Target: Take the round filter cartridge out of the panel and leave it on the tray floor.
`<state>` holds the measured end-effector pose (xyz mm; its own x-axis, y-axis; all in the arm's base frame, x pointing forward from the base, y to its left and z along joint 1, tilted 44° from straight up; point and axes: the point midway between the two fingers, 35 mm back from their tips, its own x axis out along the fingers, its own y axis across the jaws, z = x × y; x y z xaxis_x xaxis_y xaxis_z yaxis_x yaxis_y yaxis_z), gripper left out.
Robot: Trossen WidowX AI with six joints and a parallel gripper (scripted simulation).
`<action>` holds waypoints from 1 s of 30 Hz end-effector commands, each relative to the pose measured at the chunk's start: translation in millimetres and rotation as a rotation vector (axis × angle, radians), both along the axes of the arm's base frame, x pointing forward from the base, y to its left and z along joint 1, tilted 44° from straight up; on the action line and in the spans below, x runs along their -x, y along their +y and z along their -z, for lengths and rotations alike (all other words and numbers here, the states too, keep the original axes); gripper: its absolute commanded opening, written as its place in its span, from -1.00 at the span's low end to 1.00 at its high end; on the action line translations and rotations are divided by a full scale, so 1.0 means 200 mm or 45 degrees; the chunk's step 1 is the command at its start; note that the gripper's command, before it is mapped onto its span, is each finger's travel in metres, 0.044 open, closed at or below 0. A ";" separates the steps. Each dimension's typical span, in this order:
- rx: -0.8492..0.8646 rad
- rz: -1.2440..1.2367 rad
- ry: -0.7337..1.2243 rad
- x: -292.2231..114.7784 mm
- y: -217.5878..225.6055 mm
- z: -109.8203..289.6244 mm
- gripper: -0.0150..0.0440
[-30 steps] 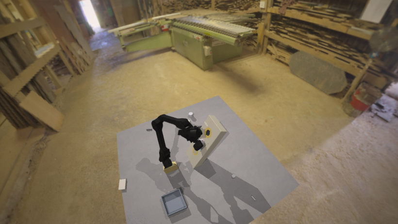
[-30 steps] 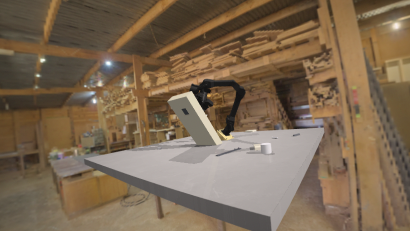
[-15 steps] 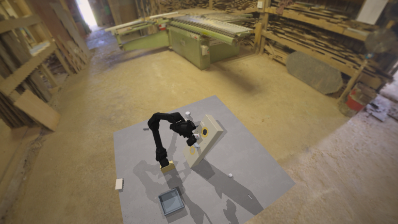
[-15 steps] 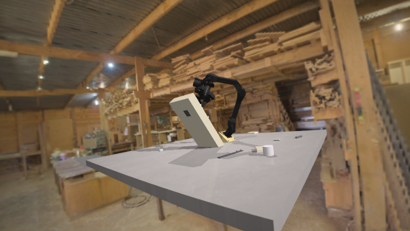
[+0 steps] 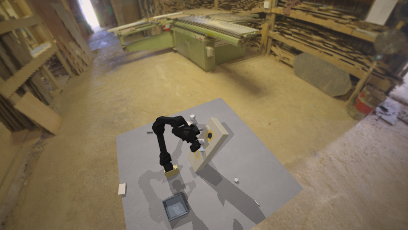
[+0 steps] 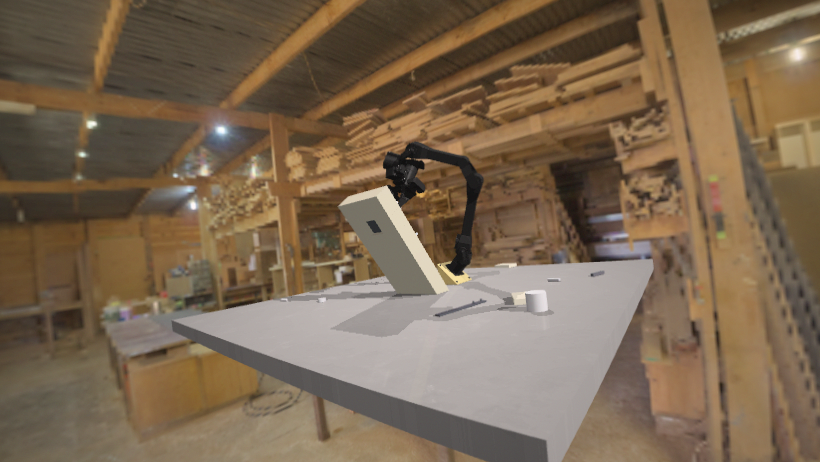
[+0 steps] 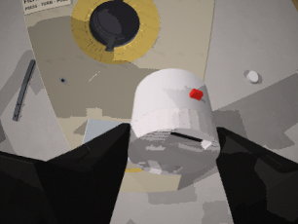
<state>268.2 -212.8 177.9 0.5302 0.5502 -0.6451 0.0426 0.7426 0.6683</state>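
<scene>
My gripper (image 7: 172, 132) (image 5: 199, 144) (image 6: 405, 188) is shut on the white round filter cartridge (image 7: 169, 115) (image 5: 201, 140), which has a red mark and a narrow slot on its face. I hold it in the air, clear of the tilted beige service panel (image 5: 218, 128) (image 6: 395, 246) (image 7: 78, 93). The panel's socket (image 7: 114, 22) (image 5: 210, 135) is an empty dark hole inside a yellow ring. A second yellow ring (image 5: 196, 154) sits lower on the panel. The grey tray (image 5: 164, 207) stands on the table near the front, well away from my gripper. The exterior camera sees the panel from behind, and the cartridge is hidden there.
A white cylinder (image 5: 192, 117) (image 6: 536, 300) stands behind the panel. A dark rod (image 6: 459, 308) (image 7: 23, 89), a small white piece (image 5: 236, 180) (image 7: 251, 76) and a white block (image 5: 122, 188) lie on the grey table (image 5: 251, 171). The arm's base (image 5: 171, 171) is left of the panel.
</scene>
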 end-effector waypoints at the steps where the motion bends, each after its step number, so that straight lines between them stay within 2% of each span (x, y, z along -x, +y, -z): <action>1: -0.003 -0.009 0.000 -0.01 -0.06 0.05 -0.49; 10: -0.028 -0.038 0.003 -0.02 -0.18 0.22 -0.49; 12: -0.029 -0.010 0.034 0.00 -0.16 0.20 -0.49; 30: -0.017 0.730 0.821 0.55 -0.56 0.73 -0.49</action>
<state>176.7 -316.0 45.1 0.3044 0.3532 -0.8846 0.7026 0.5438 0.4589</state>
